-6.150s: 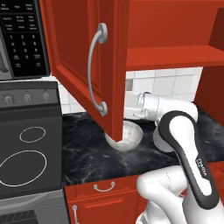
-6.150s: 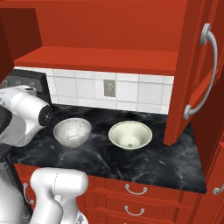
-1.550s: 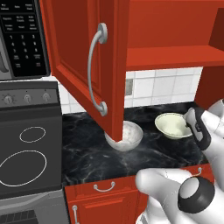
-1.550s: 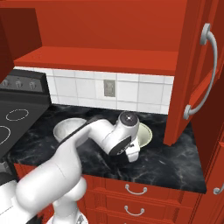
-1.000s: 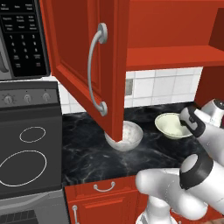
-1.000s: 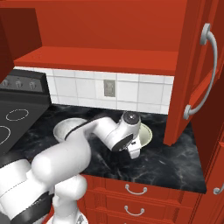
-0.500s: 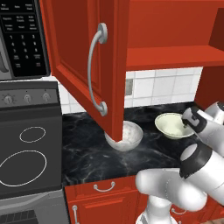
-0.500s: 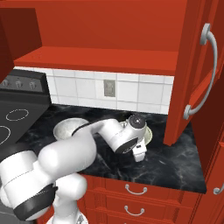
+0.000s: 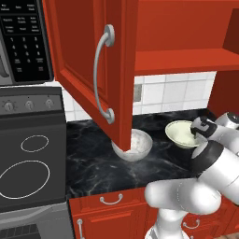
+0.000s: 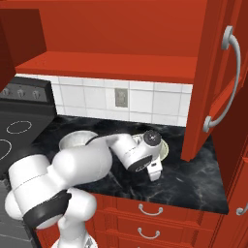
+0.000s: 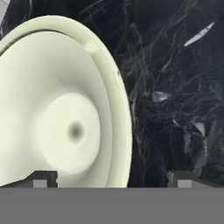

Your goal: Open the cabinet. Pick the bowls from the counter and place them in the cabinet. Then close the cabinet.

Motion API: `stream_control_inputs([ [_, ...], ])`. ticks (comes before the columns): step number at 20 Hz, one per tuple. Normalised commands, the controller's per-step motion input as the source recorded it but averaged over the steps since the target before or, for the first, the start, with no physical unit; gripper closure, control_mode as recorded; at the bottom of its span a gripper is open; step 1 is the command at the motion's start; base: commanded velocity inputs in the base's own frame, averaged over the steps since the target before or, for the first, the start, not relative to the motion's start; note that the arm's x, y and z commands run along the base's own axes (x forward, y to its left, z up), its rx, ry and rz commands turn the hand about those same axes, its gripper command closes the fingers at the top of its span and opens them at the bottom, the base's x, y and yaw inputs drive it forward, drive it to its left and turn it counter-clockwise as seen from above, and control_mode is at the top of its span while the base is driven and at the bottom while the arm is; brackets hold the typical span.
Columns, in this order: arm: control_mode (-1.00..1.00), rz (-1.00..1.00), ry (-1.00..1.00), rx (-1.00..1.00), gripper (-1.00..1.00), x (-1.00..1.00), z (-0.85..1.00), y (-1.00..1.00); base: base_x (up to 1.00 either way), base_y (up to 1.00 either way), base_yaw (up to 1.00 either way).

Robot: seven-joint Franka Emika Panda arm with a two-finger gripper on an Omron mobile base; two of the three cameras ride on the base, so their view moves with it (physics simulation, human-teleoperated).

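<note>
The cream bowl (image 11: 61, 109) sits near the back right of the table (image 9: 93, 158), and the claw (image 11: 109, 177), spread wide, has now come down over its rim, so a grasp seems next.

Non-task stuff I see from the base cams: a dark grey stovetop (image 9: 28, 175) w/ white ring outlines at left, its control panel w/ three round knobs (image 9: 28, 104) above it. Over that, a black microwave keypad (image 9: 23, 44) w/ white button labels. Behind the surface, a white tiled backsplash (image 10: 92, 101) w/ a grey wall outlet (image 10: 121, 99) set in it. Below the surface edge, red drawer fronts (image 10: 145, 210) w/ short horizontal silver handles (image 10: 148, 209), one above another in the right cam.
</note>
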Motion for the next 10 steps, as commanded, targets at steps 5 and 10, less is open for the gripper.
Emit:
stream_control_inputs([
  [5, -1.00, -0.03, 0.00, 0.04, -1.00, 0.18, -0.30, 0.00, 0.00, 0.00, 0.00],
  [10, -1.00, -0.06, -0.03, 0.05, -1.00, 0.25, -0.19, 0.00, 0.00, 0.00, 0.00],
])
